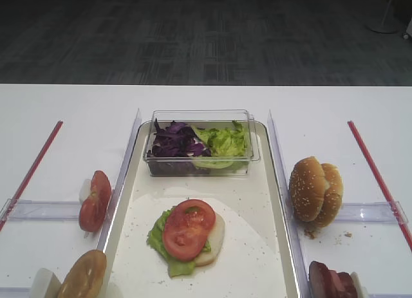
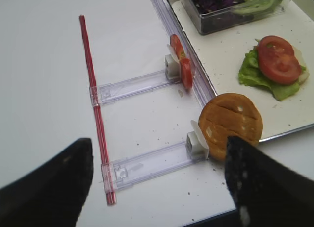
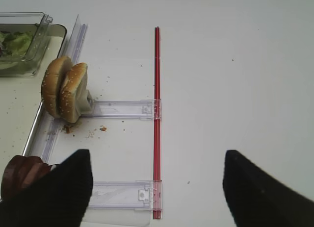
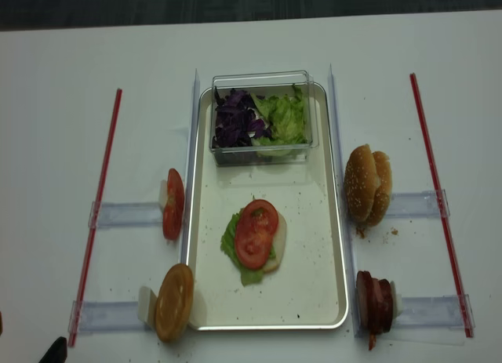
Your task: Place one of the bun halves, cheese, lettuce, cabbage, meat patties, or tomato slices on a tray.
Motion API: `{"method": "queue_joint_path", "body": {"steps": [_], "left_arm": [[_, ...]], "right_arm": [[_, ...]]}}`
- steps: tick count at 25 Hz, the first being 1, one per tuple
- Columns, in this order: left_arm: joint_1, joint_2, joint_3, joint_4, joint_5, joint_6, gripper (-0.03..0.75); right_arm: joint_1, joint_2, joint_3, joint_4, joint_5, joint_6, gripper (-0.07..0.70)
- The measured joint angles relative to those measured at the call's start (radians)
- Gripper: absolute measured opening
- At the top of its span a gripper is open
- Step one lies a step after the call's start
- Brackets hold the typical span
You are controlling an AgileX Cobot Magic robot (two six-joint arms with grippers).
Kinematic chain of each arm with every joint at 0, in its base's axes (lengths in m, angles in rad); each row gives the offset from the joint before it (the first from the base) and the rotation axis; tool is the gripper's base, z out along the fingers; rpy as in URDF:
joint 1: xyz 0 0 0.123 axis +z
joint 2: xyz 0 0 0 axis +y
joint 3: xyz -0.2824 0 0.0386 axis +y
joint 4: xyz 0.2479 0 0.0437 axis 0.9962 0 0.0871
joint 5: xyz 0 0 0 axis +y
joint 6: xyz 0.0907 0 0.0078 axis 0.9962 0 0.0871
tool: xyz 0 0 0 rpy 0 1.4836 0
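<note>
We log: left gripper spread, empty | bun half just ahead-right, on edge | tray beyond | right gripper spread.

"What does the robot look like?"

"I only see its fingers. The left gripper has two black fingers. They look fat, smooth and a bit pointy."

"And the other one?"

"The right gripper looks the same. Its fingers are plain black too. No marks, wires or screws show."
</note>
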Motion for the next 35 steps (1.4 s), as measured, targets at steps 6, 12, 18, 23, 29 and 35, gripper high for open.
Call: {"method": "queue_joint_path", "body": {"steps": [6, 12, 18, 23, 29, 35], "left_arm": [[0.000, 0.000, 0.000, 0.000, 0.000, 0.000, 0.510], [0.000, 0.000, 0.000, 0.000, 0.000, -0.004, 0.510], [0.000, 0.000, 0.000, 0.000, 0.000, -0.005, 0.510], [0.000, 0.000, 0.000, 0.000, 0.000, -0.009, 0.510], [0.000, 0.000, 0.000, 0.000, 0.000, -0.013, 0.510], [0.000, 0.000, 0.000, 0.000, 0.000, -0.013, 0.510]], "right_arm": [[0.000, 0.000, 0.000, 0.000, 0.000, 0.000, 0.571], [0.000, 0.000, 0.000, 0.000, 0.000, 0.000, 0.571], [0.000, 0.000, 0.000, 0.000, 0.000, 0.000, 0.571], [0.000, 0.000, 0.000, 0.000, 0.000, 0.000, 0.571], [0.000, 0.000, 0.000, 0.000, 0.000, 0.000, 0.571], [0.000, 0.000, 0.000, 0.000, 0.000, 0.000, 0.571]]}}
